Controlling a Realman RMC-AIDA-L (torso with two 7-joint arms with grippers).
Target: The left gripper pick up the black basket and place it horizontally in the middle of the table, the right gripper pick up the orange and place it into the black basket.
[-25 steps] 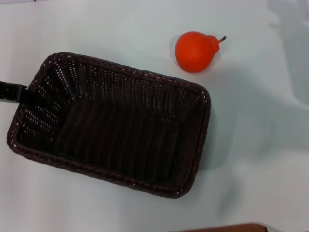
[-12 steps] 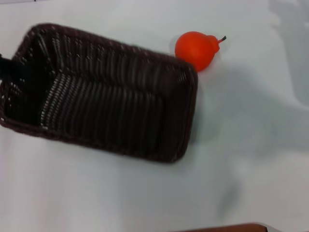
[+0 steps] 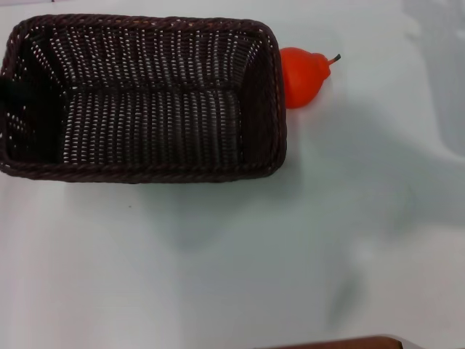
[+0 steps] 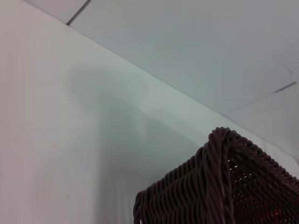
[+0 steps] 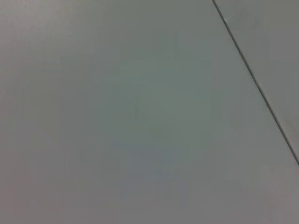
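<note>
The black basket (image 3: 145,102) hangs level and lengthwise across the far left of the head view, raised off the table (image 3: 240,262), with its shadow below it. My left gripper (image 3: 9,93) shows only as a dark piece at the basket's left short wall, shut on it. The orange (image 3: 304,75) lies on the table at the basket's right end, and the basket's rim hides part of it. In the left wrist view a braided corner of the basket (image 4: 219,186) shows close up. My right gripper is not in view; its wrist view shows only a plain surface.
A brown edge (image 3: 341,343) runs along the bottom of the head view. A soft shadow (image 3: 436,43) lies on the table at the far right. Bare table spreads across the middle and the near side.
The basket has been lifted, swung from slanted to level, and carried toward the far left. It now covers part of the orange, which has not moved.
</note>
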